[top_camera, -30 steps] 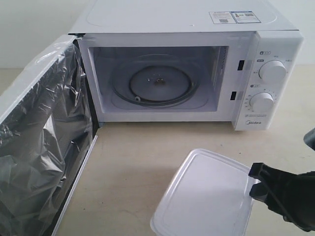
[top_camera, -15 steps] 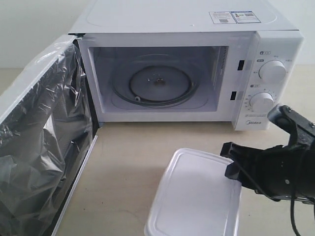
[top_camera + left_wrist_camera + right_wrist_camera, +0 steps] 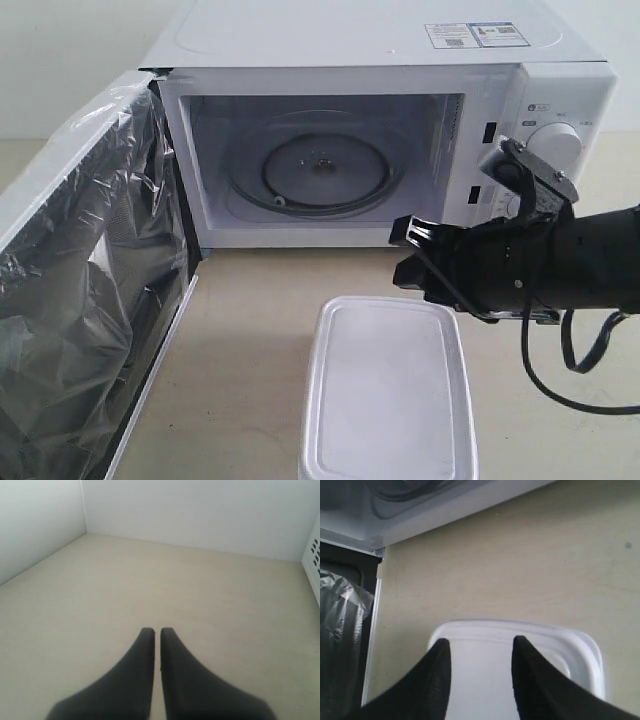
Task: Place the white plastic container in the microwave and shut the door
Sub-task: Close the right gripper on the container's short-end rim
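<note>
Before the open microwave (image 3: 380,40), the right gripper (image 3: 405,258) hangs jaws apart over the container (image 3: 385,400) (grip impossible to tell); left gripper (image 3: 156,632) clenched.

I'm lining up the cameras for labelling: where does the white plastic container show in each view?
Exterior view: white plastic container low, right of centre, before the open microwave.
Left wrist view: not in it.
Right wrist view: beneath the right pincer.
Shared landmark: the door with its crinkled film, in the exterior and right wrist views.
</note>
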Robot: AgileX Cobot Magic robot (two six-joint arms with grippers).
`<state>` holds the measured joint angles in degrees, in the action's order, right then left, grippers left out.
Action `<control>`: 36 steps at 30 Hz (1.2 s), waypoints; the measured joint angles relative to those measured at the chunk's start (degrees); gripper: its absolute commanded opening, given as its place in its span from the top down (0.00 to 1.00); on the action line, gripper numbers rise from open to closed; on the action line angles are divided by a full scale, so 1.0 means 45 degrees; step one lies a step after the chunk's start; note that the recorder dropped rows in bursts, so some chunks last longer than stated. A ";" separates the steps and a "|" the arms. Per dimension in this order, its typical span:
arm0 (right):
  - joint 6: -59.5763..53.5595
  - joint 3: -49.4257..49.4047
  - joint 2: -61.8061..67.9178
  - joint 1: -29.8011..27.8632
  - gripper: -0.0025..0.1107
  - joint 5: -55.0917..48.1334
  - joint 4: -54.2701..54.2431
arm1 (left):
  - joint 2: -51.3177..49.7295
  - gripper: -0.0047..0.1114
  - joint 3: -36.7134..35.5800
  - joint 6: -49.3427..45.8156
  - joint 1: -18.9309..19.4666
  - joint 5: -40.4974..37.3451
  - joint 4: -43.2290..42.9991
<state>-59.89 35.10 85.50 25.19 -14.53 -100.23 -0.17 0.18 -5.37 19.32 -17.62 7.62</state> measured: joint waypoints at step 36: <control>-0.2713 -0.3109 0.0387 -0.7524 0.67 -1.0158 0.2625 | 0.0000 0.92 0.0000 0.0000 0.0000 0.0000 0.0000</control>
<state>-72.10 21.11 87.24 -8.66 -60.24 -88.41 -0.17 0.18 -5.37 19.32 -17.62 7.62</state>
